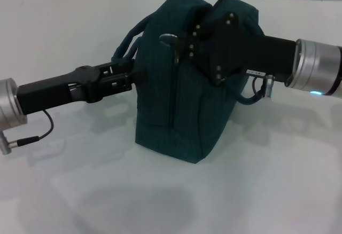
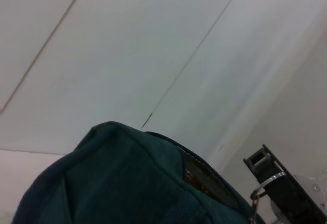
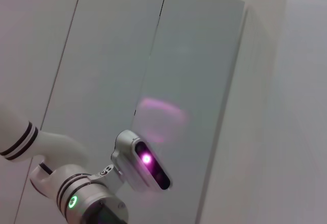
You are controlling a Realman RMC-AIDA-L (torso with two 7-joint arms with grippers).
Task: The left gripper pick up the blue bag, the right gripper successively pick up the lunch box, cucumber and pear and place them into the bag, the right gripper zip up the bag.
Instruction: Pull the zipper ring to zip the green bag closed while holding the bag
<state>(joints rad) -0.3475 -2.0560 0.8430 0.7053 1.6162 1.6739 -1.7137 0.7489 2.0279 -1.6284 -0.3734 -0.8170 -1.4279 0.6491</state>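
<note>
You see the dark teal-blue woven fabric bag [image 1: 181, 84] standing upright on the smooth white table [image 1: 80, 191], its zip nearly drawn across the top. Your left gripper [image 1: 133, 73], a black claw, pinches a loop handle [image 1: 127, 39] from the left. Your right gripper [image 1: 179, 44] sits at the bag's top by the metal ring pull [image 1: 168, 38]; its fingers are shut.
</note>
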